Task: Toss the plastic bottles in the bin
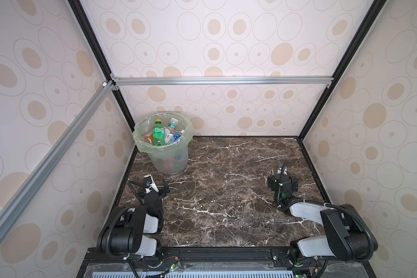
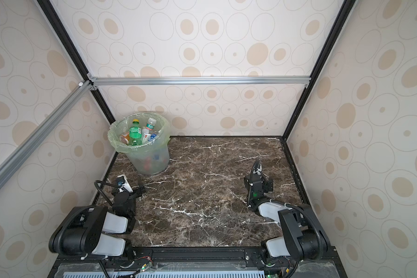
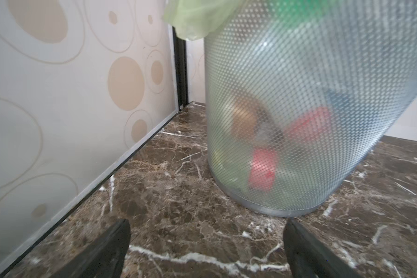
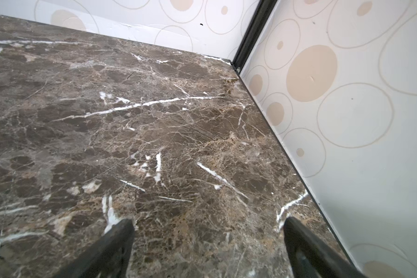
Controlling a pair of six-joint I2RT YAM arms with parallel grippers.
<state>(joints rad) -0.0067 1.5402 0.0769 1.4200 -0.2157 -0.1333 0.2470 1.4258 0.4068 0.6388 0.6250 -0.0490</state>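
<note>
The bin [image 1: 171,161] [image 2: 152,161], a pale translucent bucket with a green bag over its rim, stands in the far left corner of the table. Several plastic bottles lie inside it: a green one [image 1: 158,134] [image 2: 135,134], a clear one with a white cap [image 1: 172,124] and a blue-labelled one [image 1: 177,137]. Every bottle I see is in the bin. Red and brown shapes show blurred through the bin wall [image 3: 323,96]. My left gripper [image 1: 154,190] [image 3: 206,223] is open and empty, low over the table just in front of the bin. My right gripper [image 1: 282,180] [image 4: 207,222] is open and empty near the right wall.
The brown marble tabletop [image 1: 226,192] is boxed in by patterned walls on the left [image 3: 58,120], back and right [image 4: 347,120]. A black rail [image 1: 226,252] runs along the front edge between the two arm bases.
</note>
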